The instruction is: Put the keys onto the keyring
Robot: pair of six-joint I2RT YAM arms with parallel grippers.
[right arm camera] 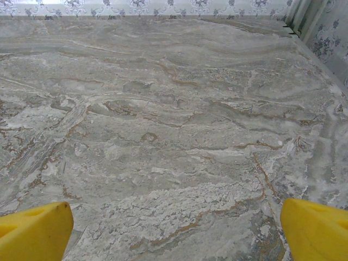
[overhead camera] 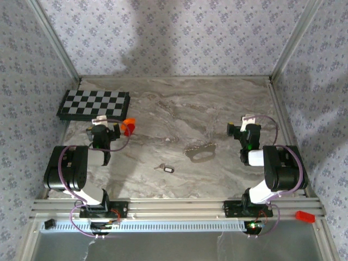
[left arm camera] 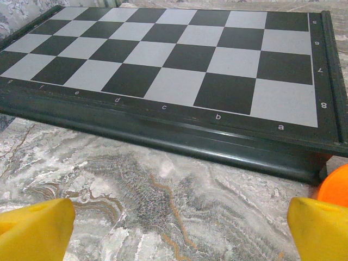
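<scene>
Key (overhead camera: 166,168) first, since it lies nearest the arms: a tiny black-headed sliver flat on the marble table (overhead camera: 163,119), about midway between the two bases. Just beyond it and a little to the right, apart from it, the keyring (overhead camera: 200,152) rests flat. Neither is held, so I judge the work to be at its opening reach. Farther out, the left gripper (overhead camera: 104,128) hangs with its yellow fingertips (left arm camera: 35,228) spread wide over bare marble. The right gripper (right arm camera: 174,234) is likewise spread and holds nothing. Both point away from the metal pieces, so each needs to swing back inward. The ring sits closer to the right arm and the key somewhat closer to the left, which suggests that split. A clean pick of the key probably means coming straight down and pinching the black head across its narrow sides. Something so flat could skid or tip if nudged. Beside the left gripper sits a rounded orange-red object (overhead camera: 129,126), and beyond it a chessboard (overhead camera: 93,104); both are best left alone.
</scene>
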